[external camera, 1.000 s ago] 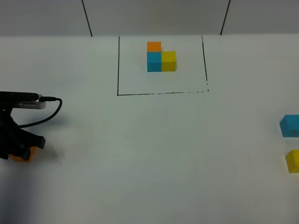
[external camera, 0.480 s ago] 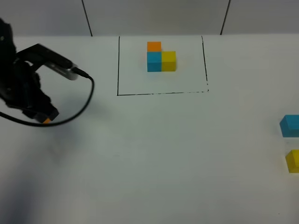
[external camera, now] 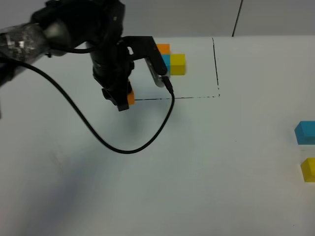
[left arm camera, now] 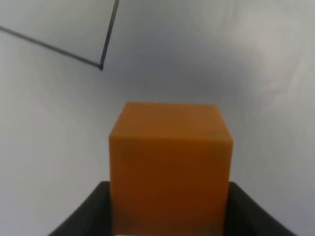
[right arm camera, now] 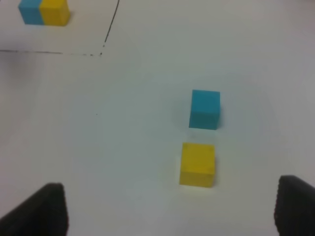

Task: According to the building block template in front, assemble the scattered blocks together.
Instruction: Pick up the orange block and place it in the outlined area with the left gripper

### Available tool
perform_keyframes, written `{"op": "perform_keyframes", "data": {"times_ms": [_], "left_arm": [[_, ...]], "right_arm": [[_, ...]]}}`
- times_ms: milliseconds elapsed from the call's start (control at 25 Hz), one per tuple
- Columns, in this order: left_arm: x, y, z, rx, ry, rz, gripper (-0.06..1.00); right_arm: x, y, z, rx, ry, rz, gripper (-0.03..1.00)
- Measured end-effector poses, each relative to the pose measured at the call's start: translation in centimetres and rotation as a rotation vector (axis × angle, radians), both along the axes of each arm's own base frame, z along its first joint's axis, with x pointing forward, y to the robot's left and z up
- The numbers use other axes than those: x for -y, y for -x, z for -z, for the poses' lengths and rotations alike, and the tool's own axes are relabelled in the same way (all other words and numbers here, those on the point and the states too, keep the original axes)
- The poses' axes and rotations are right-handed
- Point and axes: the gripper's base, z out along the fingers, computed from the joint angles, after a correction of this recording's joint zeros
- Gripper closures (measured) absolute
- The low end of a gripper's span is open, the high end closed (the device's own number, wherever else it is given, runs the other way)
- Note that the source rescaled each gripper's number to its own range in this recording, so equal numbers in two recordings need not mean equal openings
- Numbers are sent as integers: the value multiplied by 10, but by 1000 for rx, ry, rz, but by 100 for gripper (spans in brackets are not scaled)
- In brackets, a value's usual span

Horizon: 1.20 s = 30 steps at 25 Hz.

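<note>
My left gripper (external camera: 123, 100) is shut on the loose orange cube (external camera: 130, 97), held above the table at the near left corner of the black-line rectangle (external camera: 197, 97). The cube fills the lower middle of the left wrist view (left arm camera: 170, 164). The template cluster (external camera: 171, 61) of orange, blue and yellow cubes sits inside the rectangle, partly hidden by the arm. The loose sky blue cube (external camera: 306, 132) and yellow cube (external camera: 309, 169) lie at the far right edge. In the right wrist view my right gripper (right arm camera: 167, 209) stands open, near the blue (right arm camera: 204, 109) and yellow (right arm camera: 197, 164) cubes.
The left arm's black cable (external camera: 123, 147) hangs in a loop over the table left of centre. The white table meets a grey wall with dark seams (external camera: 237, 18) at the back. The rectangle corner (left arm camera: 101, 65) shows in the left wrist view.
My left arm has lifted the orange cube from the table's left edge and carried it right and back to the rectangle's near left corner. The blue and yellow cubes have not moved.
</note>
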Motion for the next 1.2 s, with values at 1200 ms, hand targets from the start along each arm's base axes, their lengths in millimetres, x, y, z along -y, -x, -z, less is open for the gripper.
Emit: {"op": "perform_keyframes", "data": {"times_ms": [1200], "left_arm": [[90,-20,80,-42,-36,269,94]], "right_arm": [[0,0,0,0,-1,1,19]]}}
